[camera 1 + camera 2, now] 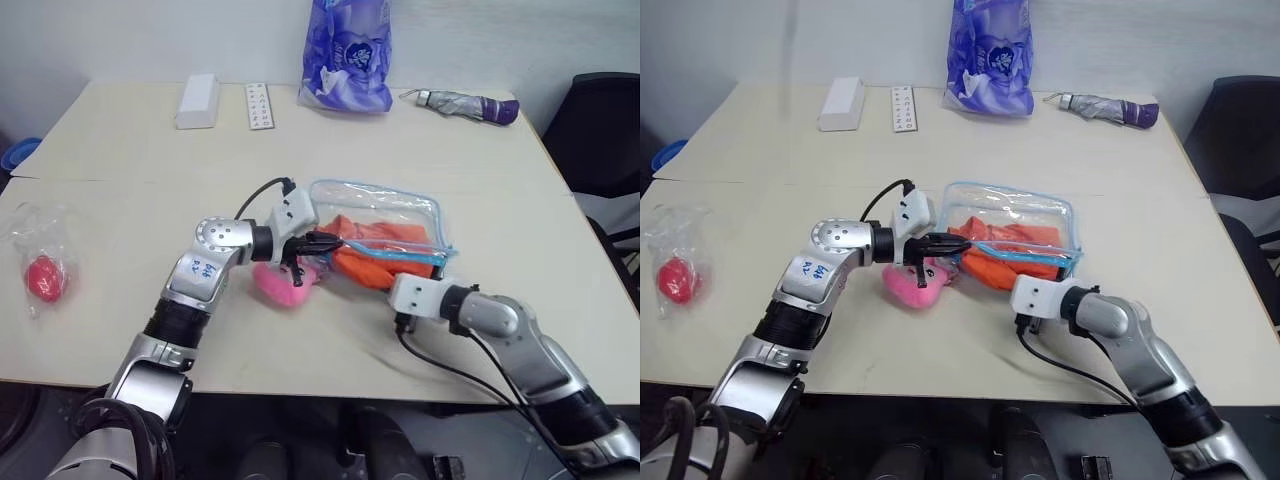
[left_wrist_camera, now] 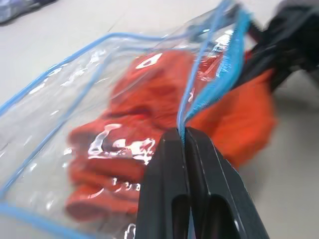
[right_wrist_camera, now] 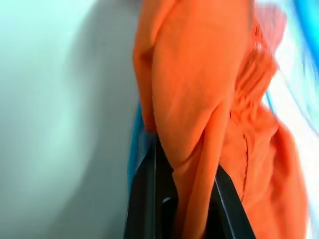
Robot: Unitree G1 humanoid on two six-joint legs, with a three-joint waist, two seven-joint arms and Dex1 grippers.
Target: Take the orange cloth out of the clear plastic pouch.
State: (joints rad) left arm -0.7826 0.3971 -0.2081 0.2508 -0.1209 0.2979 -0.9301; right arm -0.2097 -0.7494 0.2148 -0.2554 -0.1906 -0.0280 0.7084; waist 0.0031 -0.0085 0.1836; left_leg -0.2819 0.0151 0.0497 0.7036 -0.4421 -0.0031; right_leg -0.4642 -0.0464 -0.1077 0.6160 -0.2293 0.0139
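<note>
So the pouch [image 1: 385, 225] lies flat mid-table [image 1: 120, 160], long axis running roughly 10 to 4 o'clock in the head view, mouth along its near edge. The left end effector [image 1: 322, 242] is pinched tight on the blue zipper trim at the pouch's 9 o'clock corner; the wrist view shows the trim running straight into the closed tips. That's the anchor.

The right end effector [image 3: 179, 199] sits at about 5 o'clock of the pouch and is clamped on a fold of the cloth [image 1: 370, 255], with orange fabric bunched between its fingers [image 3: 144, 199]. Most of the cloth is inside the pouch, with a flap hanging out over the near edge towards the right arm.

From the right end effector the rest of the cloth lies off at 11 o'clock. My guess is that the pull has to go the opposite way, towards 5 o'clock, while the left holds the trim. The pink plush [image 1: 285, 285] sits just under the left wrist.
</note>
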